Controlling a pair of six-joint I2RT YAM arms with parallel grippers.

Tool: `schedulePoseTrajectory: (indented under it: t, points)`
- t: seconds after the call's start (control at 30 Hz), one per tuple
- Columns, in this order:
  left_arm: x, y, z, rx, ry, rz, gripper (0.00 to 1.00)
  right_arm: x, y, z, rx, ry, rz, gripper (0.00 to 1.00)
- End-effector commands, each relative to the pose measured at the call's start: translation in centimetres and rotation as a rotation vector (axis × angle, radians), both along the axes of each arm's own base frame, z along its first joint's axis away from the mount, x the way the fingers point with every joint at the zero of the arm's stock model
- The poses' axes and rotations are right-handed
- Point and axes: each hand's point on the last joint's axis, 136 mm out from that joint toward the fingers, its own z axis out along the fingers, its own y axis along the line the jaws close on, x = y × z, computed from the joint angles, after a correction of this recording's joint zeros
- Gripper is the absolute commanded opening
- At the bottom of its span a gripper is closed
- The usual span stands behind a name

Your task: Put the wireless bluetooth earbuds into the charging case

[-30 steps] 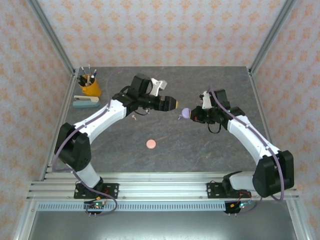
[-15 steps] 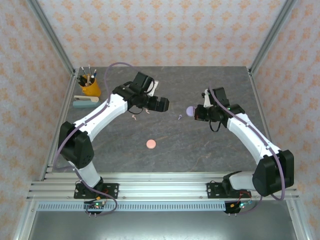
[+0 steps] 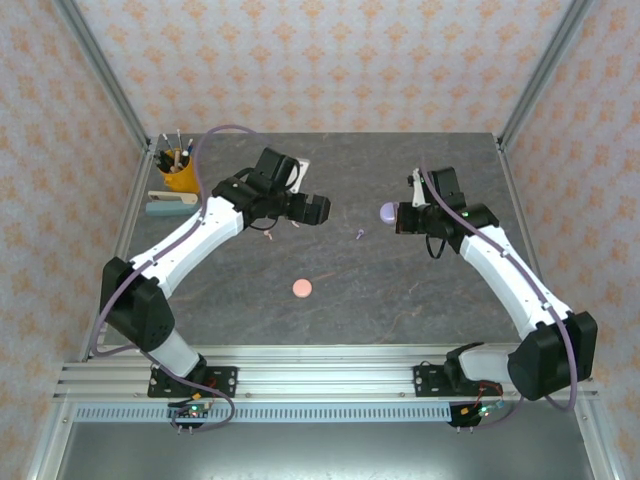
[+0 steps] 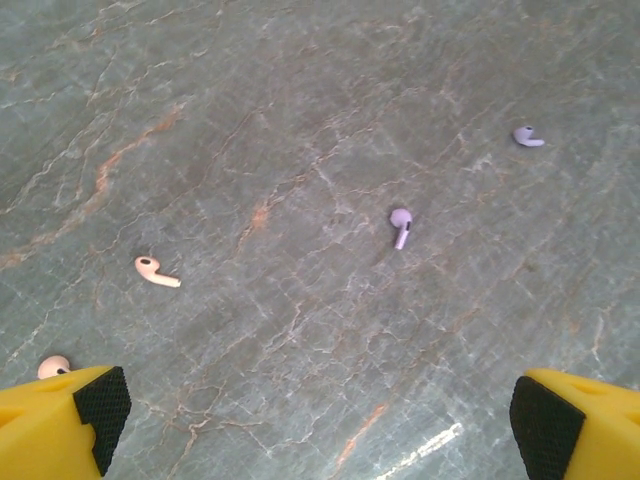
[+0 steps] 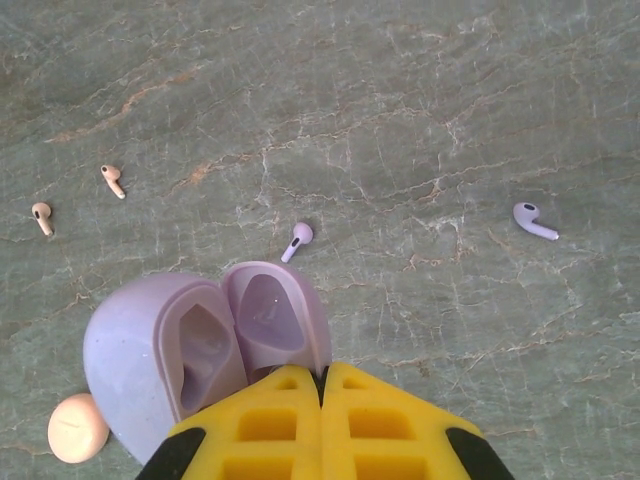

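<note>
Both arms bent inward over table (image 3: 330, 320) middle; right claw (image 5: 322, 390) clamps open purple case (image 5: 190, 345), left claw (image 4: 320, 415) spread wide above earbuds (image 4: 401, 226).

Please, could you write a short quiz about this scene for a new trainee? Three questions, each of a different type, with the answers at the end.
1. True or false: the right gripper is holding the purple charging case, and the case is open.
2. Multiple choice: how many purple earbuds lie loose on the table? A) none B) two C) five
3. Fill in the missing word: the left gripper holds nothing, and its jaws are ____ (open / shut).

Key: 1. true; 2. B; 3. open
</note>
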Motion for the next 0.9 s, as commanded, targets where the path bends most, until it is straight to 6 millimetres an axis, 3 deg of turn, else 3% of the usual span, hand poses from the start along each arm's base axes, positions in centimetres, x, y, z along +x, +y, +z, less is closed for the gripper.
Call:
schedulePoseTrajectory:
  t: [0.0, 0.23, 0.6, 0.87]
  points:
    - [0.1, -1.0, 2.8, -0.028, -0.07, -0.088, 1.0, 0.0, -0.6, 1.1, -0.074, -0.032, 0.015, 0.0]
    - [0.4, -3.3, 2.4, -0.086, -0.088, -0.214, 1.0, -0.1, -0.5, 1.1, -0.144, -0.058, 0.062, 0.0]
    - [1.0, -5.1, 1.9, -0.188, -0.05, -0.341, 1.0, -0.9, 2.4, 0.8, -0.136, -0.016, 0.214, 0.0]
    - [-0.9, -5.9, 1.4, -0.255, 0.059, -0.517, 1.0, -1.8, 3.6, 0.3, -0.107, 0.022, 0.303, 0.0]
